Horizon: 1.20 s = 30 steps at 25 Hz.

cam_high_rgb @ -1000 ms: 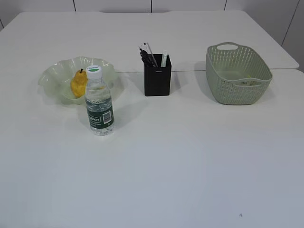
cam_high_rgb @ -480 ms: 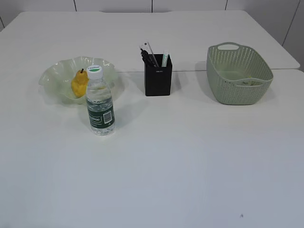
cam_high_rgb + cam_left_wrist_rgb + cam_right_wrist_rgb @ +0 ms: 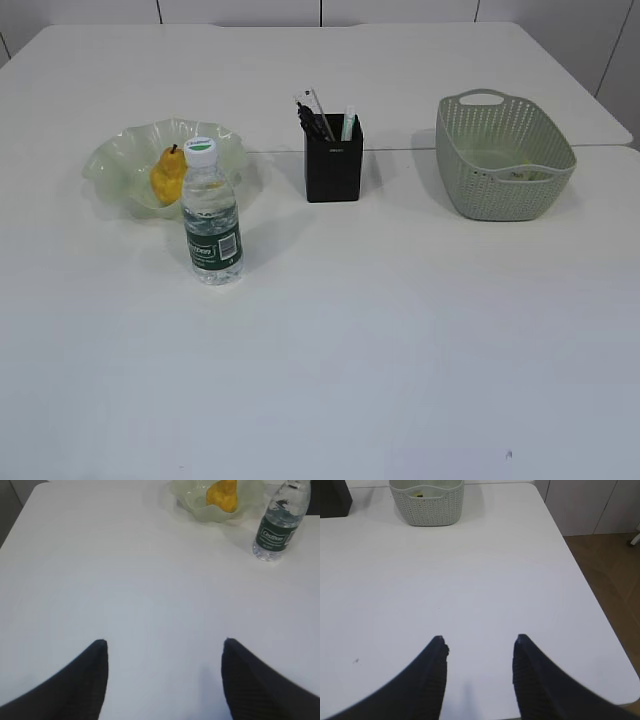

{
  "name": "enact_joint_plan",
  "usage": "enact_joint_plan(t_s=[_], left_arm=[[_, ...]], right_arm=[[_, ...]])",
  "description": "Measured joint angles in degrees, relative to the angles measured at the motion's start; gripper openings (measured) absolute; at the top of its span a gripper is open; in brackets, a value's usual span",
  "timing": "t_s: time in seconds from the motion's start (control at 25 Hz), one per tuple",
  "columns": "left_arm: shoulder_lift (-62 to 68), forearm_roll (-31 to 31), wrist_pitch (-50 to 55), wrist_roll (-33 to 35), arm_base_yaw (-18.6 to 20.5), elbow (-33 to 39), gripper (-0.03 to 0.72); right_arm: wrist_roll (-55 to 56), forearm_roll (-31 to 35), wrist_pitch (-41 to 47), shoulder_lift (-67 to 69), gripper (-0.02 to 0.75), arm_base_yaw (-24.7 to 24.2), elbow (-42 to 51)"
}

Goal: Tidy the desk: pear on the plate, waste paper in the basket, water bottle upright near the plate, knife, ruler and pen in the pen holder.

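The left tool (image 3: 164, 642) hangs over a bare part of the white bench (image 3: 400, 330). Its two dark fingers (image 3: 80, 685) stand wide apart and there is nothing between them, so it is open and empty. Seen from this tool, the plate (image 3: 197, 507) lies far ahead and a little to the right, and the pear (image 3: 223, 493) sits inside it. The water bottle (image 3: 278, 522) stands upright ahead and further to the right, just beside the plate, with its dark green label toward the camera.

The right tool (image 3: 479, 639) also hangs over bare bench, close to the bench's right edge. Its fingers (image 3: 425, 680) are apart, less wide than those of the left tool, and they hold nothing. From this tool the basket (image 3: 427, 502) stands far ahead and a little to the left. Some yellow and white waste paper (image 3: 420, 494) shows at the bottom of the basket. A corner of the black pen holder (image 3: 334, 499) shows still further to the left.

In the exterior view neither tool is seen. The plate (image 3: 115, 165) with the pear (image 3: 166, 178) is at the left, and the water bottle (image 3: 212, 215) stands upright in front of it, overlapping the plate's edge in this view. The pen holder (image 3: 333, 170) is in the middle, with several thin things standing in it; one looks like the clear ruler (image 3: 315, 102), the others I cannot tell apart. The basket (image 3: 505, 155) is at the right, well apart from the pen holder.
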Motion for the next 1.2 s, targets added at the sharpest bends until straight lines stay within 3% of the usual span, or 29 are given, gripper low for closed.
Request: enact_joint_plan(t_s=[0.28,1.2], left_arm=[[0.0,0.0,0.0,0.0,3.0,0.0,0.483],[0.0,0.4,0.0,0.0,3.3,0.0,0.448]], right_arm=[[0.0,0.3,0.0,0.0,0.328,0.0,0.0],[-5.2,3.1,0.0,0.0,0.328,0.0,0.0]])
